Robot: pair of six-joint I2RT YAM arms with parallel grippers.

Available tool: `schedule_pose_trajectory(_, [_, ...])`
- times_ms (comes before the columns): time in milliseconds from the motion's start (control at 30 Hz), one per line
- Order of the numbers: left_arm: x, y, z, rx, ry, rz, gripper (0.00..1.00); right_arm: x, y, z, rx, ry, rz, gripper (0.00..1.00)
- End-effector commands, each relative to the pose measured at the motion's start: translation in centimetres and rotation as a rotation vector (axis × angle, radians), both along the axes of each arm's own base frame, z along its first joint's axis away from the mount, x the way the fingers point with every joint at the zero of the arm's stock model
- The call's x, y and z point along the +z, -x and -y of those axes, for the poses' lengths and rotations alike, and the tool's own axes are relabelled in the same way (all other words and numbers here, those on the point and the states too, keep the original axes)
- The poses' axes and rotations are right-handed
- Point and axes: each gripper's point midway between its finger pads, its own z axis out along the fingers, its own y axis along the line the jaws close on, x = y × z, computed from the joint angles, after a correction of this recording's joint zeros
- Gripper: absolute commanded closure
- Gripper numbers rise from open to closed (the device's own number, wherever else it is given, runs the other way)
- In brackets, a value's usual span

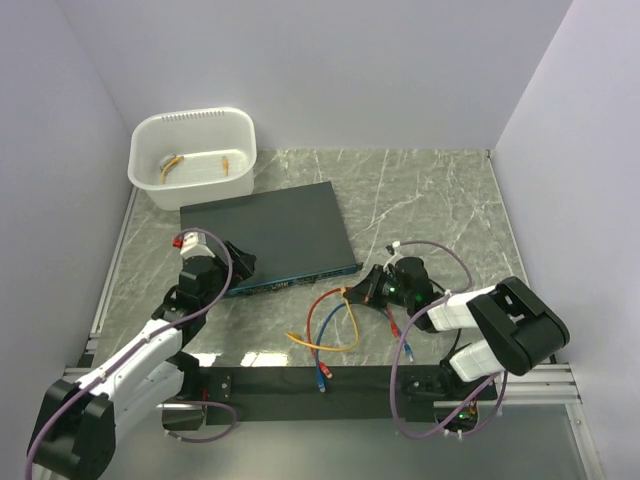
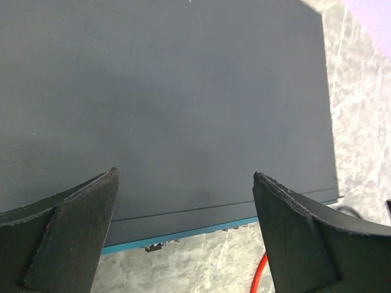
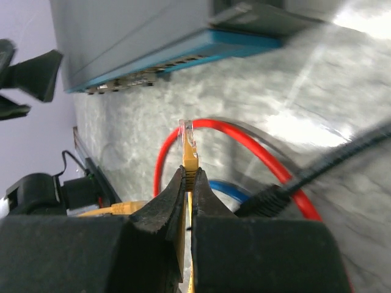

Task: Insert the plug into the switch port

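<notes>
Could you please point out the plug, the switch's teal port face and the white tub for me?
plug (image 3: 186, 130): right wrist view, its clear tip.
teal port face (image 3: 226, 44): right wrist view, on the blue strip.
white tub (image 1: 196, 116): top external view, far rim.

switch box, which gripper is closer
Left. The left gripper is over the near-left corner of the switch box; the right gripper, holding the yellow plug, is off its right end.

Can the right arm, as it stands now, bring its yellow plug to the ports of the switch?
Probably yes. The right claw grips the yellow plug, tip toward the teal port face; only a red cable, low on the table, crosses the gap between.
</notes>
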Motion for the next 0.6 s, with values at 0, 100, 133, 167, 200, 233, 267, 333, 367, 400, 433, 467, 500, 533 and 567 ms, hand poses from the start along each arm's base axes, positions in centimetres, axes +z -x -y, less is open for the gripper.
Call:
schedule_pose_trajectory(0, [3.4,-1.8,1.1,-0.044,0.012,0.103,0.03,2.3,-1.0,-1.2,0.057,-0.039,0.067,1.00])
schedule_pose_trajectory(100, [4.0,-2.2,1.5,-0.058,0.015,0.125,0.03,2.9,-1.3,-2.0,0.081,-0.066,0.072,1.00])
schedule_pose_trajectory(133, [4.1,-2.4,1.5,-0.062,0.014,0.130,0.03,2.9,-1.6,-2.2,0.080,-0.069,0.064,1.00])
schedule_pose_trajectory(167, [4.2,-2.6,1.6,-0.064,0.014,0.133,0.03,2.8,-1.8,-2.3,0.078,-0.070,0.060,1.00])
schedule_pose_trajectory(200, [4.3,-2.6,1.8,-0.076,0.014,0.138,0.03,2.4,-1.9,-2.4,0.075,-0.063,0.043,1.00])
schedule_pose_trajectory(233, [4.5,-2.7,2.0,-0.083,0.013,0.143,0.03,2.5,-2.4,-2.6,0.067,-0.068,0.040,1.00])
schedule_pose_trajectory(267, [4.6,-2.8,2.1,-0.091,0.012,0.146,0.03,2.4,-2.6,-2.6,0.061,-0.069,0.033,1.00])
schedule_pose_trajectory(333, [4.7,-2.9,2.3,-0.102,0.007,0.149,0.04,2.1,-3.0,-2.9,0.052,-0.072,0.012,1.00])
schedule_pose_trajectory(367, [4.8,-2.9,2.3,-0.107,0.004,0.152,0.04,2.0,-3.0,-3.0,0.053,-0.077,0.005,1.00])
schedule_pose_trajectory(400, [4.8,-2.9,2.3,-0.108,0.001,0.153,0.04,2.0,-3.2,-3.1,0.053,-0.089,0.006,1.00])
schedule_pose_trajectory(433, [4.8,-2.9,2.3,-0.110,0.000,0.156,0.04,2.1,-3.3,-3.2,0.048,-0.098,-0.002,1.00])
schedule_pose_trajectory(467, [4.7,-2.9,2.3,-0.112,-0.002,0.157,0.04,2.1,-3.4,-3.3,0.045,-0.104,-0.004,1.00])
schedule_pose_trajectory(500, [4.8,-2.8,2.4,-0.117,-0.001,0.161,0.04,2.1,-3.5,-3.4,0.042,-0.110,-0.004,1.00])
schedule_pose_trajectory(533, [5.0,-2.8,2.5,-0.125,0.003,0.170,0.04,2.0,-3.5,-3.4,0.037,-0.112,-0.006,1.00])
schedule_pose_trajectory(567, [4.7,-2.6,2.5,-0.128,0.002,0.169,0.04,2.0,-3.6,-3.3,0.032,-0.114,-0.006,1.00])
